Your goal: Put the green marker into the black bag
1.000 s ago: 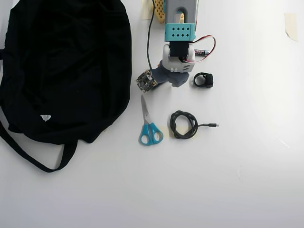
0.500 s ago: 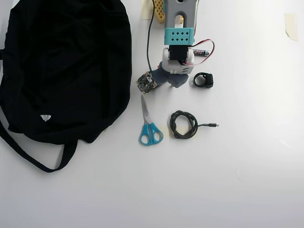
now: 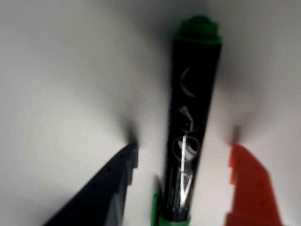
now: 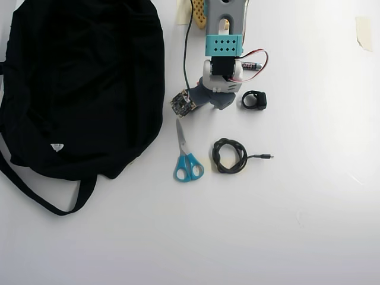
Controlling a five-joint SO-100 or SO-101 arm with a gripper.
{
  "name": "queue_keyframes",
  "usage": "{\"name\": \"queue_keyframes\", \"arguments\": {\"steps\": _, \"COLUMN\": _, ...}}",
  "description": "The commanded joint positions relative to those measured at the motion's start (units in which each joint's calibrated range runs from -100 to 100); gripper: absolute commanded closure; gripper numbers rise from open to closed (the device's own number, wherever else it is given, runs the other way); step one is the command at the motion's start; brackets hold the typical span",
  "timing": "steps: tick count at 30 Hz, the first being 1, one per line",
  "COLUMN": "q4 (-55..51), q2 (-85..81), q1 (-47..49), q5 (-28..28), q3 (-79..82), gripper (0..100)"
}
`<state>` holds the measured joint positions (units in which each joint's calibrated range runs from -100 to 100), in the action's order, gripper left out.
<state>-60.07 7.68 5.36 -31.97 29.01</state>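
In the wrist view the green marker (image 3: 190,127) lies on the white table, with its dark lettered body running up the frame and a green end at the top. My gripper (image 3: 183,147) is open and straddles it. The dark finger (image 3: 113,183) is to its left and the orange finger (image 3: 249,188) to its right, and neither touches it. In the overhead view my arm (image 4: 223,53) covers the marker. The black bag (image 4: 89,77) lies flat to the left of the arm, with its straps (image 4: 35,196) trailing toward the lower left.
In the overhead view, blue-handled scissors (image 4: 187,160) and a coiled black cable (image 4: 230,155) lie just below the arm. A small black ring-like part (image 4: 254,100) sits to its right, and a short battery (image 4: 250,65) by the arm. Tape (image 4: 363,29) is at the far right.
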Motion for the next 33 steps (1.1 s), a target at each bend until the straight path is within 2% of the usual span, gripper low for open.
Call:
{"name": "queue_keyframes", "arguments": {"steps": 1, "q4": 0.5, "q2": 0.1, "q1": 0.0, "q5": 0.2, "q3": -0.9, "gripper": 83}}
{"name": "queue_keyframes", "arguments": {"steps": 9, "q4": 0.5, "q2": 0.1, "q1": 0.0, "q5": 0.2, "q3": -0.9, "gripper": 98}}
{"name": "queue_keyframes", "arguments": {"steps": 33, "q4": -2.9, "q2": -1.2, "q1": 0.6, "q5": 0.3, "q3": -4.5, "gripper": 98}}
